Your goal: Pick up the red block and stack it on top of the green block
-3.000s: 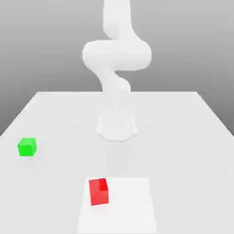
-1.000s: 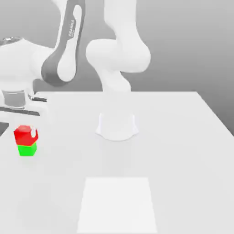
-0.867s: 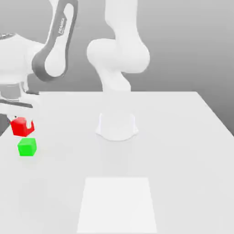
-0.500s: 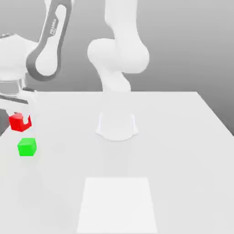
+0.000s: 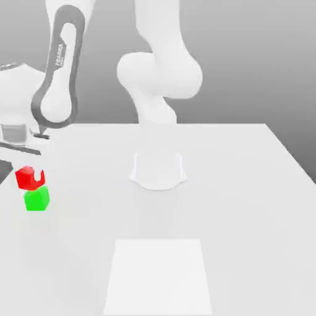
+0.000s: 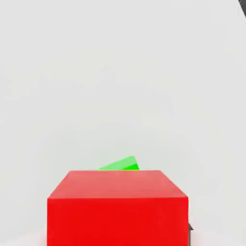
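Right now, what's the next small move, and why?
Probably a small shift toward the exterior view's right before lowering: the gripper holds the red block above the green block, but it sits off to that view's left, twisted relative to green.

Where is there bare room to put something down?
The table is bare right of the arm's base in the exterior view, and around the white patch. It's crowded by the stacked-looking red and green blocks.
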